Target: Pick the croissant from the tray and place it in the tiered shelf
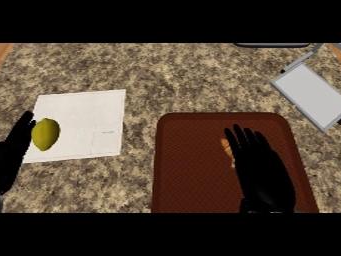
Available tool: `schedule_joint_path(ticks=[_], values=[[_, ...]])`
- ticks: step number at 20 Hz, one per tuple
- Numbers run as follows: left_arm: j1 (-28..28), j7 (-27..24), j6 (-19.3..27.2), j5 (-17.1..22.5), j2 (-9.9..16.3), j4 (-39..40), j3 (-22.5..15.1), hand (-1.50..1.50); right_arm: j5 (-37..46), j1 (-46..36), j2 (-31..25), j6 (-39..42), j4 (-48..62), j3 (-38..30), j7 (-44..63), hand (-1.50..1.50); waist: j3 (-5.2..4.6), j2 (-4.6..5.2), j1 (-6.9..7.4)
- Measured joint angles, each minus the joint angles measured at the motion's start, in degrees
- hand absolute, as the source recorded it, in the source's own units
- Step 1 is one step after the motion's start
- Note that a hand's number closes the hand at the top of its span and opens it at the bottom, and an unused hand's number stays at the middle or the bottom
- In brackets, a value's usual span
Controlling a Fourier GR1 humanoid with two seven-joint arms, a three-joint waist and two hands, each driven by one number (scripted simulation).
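- Speckled brown-and-tan stone makes up the desk (173, 75), which lies under both hands and everything else.
- Dark reddish-brown, the tray (191, 165) sits directly beneath the right hand, its bare part spreading out to that hand's left.
- White and flat, a sheet-like mat (84, 115) lies well to the left of the right hand and just right of the left hand.
- Grey-framed with a pale panel, the tiered shelf (313, 95) stands beyond the right hand, up and to its right, clear of the tray.
- Black, the right hand (261, 170) is stretched flat over the tray, fingers straight and pointing away, closed on nothing.
- Black too, the left hand (7, 155) rests at the left edge, fingers straight and up, holding nothing.
- Yellow-green, a lemon (46, 134) lies on the mat just beside the left hand's fingers.
- Orange-brown, the croissant (226, 149) lies on the tray, mostly hidden under the right hand's fingers; only a sliver shows at their left side.
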Motion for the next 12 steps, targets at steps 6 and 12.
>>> schedule_joint_path(ticks=[6,12], values=[[-0.3,1.3,-0.4,-1.5,-1.2,-0.5,1.2,0.00,1.4,-1.7,1.8,3.9,3.6,-2.2,-1.6,-1.50,0.08,0.00,-0.14],[1.2,0.8,-1.9,-2.9,-2.5,-1.2,2.9,0.00,3.8,-1.8,1.2,4.1,8.9,-5.6,-5.5,-1.50,0.12,-0.01,-0.14]])
